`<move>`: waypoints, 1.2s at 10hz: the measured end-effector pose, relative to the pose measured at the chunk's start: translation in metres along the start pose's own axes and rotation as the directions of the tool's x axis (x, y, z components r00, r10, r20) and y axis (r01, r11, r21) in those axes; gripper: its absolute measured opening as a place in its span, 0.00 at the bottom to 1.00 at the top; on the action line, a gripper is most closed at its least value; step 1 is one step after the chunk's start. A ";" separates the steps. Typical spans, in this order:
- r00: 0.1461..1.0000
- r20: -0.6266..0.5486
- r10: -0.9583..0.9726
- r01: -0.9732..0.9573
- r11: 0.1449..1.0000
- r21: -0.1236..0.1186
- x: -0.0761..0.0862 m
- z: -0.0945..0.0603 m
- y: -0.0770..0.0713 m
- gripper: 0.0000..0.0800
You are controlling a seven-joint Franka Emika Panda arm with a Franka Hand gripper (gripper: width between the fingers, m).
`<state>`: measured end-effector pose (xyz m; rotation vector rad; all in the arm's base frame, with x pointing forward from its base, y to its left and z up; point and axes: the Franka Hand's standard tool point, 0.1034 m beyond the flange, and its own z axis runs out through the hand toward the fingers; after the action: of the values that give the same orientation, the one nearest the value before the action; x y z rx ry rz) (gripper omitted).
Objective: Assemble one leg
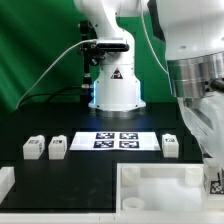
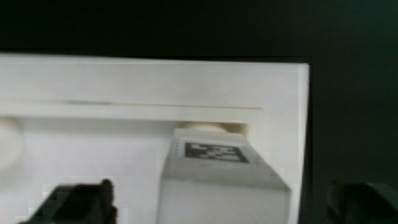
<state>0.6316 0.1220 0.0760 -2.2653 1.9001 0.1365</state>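
Leg (image 2: 217, 160) upright between the open fingers (image 2: 80, 200) of the gripper (image 2: 217, 205), tag face toward the wrist camera, long axis running along the line of the gripper; top end seated at or just touching a round socket in the corner of the white body (image 2: 107, 100), contact not fully resolvable. Jaws wide open, clear of the leg. In the exterior view, gripper (image 1: 212, 175) down at the body's (image 1: 160, 185) right edge. Three spare legs (image 1: 33, 147) (image 1: 57, 148) (image 1: 171, 146) and the marker board (image 1: 117, 140) farther back, well apart. Nothing obstructing; alignment with the socket judged critical.
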 end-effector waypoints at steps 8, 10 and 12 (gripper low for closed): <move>0.358 -0.026 -0.933 0.928 0.359 -0.100 0.002 0.001 -0.004 0.81; 0.361 -0.027 -0.932 0.927 0.362 -0.098 0.003 0.001 -0.004 0.66; 0.390 -0.030 -0.920 0.915 0.391 -0.096 0.003 0.001 -0.004 0.48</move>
<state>0.6363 0.1194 0.0750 -3.0175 0.3492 -0.0637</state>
